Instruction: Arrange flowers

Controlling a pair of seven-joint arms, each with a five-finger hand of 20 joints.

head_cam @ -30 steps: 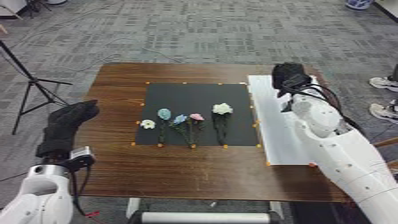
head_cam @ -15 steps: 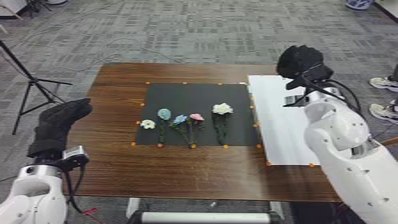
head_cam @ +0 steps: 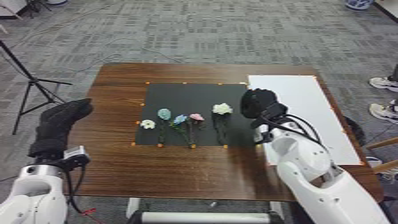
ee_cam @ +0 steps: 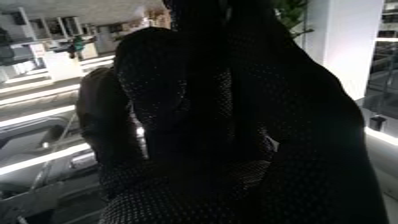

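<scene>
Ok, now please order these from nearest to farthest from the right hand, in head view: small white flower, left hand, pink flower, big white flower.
1. Big white flower: just left of the right hand.
2. Pink flower: farther left.
3. Small white flower: leftmost flower.
4. Left hand: beyond the flowers, far left.

Lit fairly evenly in the head view, at moderate brightness; glows palest on the white sheet (head_cam: 311,100), with a soft sheen over parts of the brown counter (head_cam: 133,172); darkens gently on the counter beside the right arm (head_cam: 306,175); sinks almost to plain black on the left hand (head_cam: 58,122) and right hand (head_cam: 258,103). Much harsher in the right wrist view; backlit, with glaring strips of light (ee_cam: 35,114) slanting behind the right hand (ee_cam: 195,125); faintly lit across the glove's mesh, otherwise deep in shadow.
</scene>
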